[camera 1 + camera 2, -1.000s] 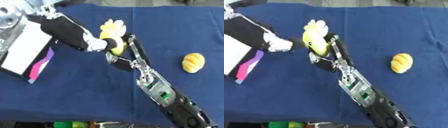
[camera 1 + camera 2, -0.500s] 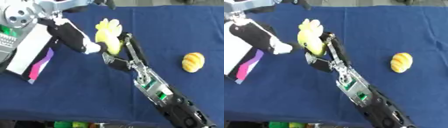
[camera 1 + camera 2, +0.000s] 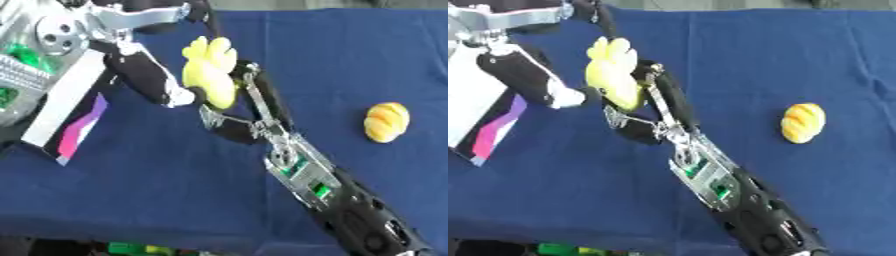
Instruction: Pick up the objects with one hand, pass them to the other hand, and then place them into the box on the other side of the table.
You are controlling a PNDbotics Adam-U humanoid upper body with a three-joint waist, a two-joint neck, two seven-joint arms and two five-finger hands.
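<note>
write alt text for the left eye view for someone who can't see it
Two robot hands meet over a blue table around a yellow bunch-like object: the right hand reaches up from below, the left hand comes from the upper left. A small yellow-orange object lies apart at right; a white box sits at left.

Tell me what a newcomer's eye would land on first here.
First, the yellow object at upper centre, held between the right hand, reaching up from the lower right, and the left hand, coming in from the upper left. Next, the orange ridged object alone on the blue cloth at right, and the white box at the left edge.
</note>
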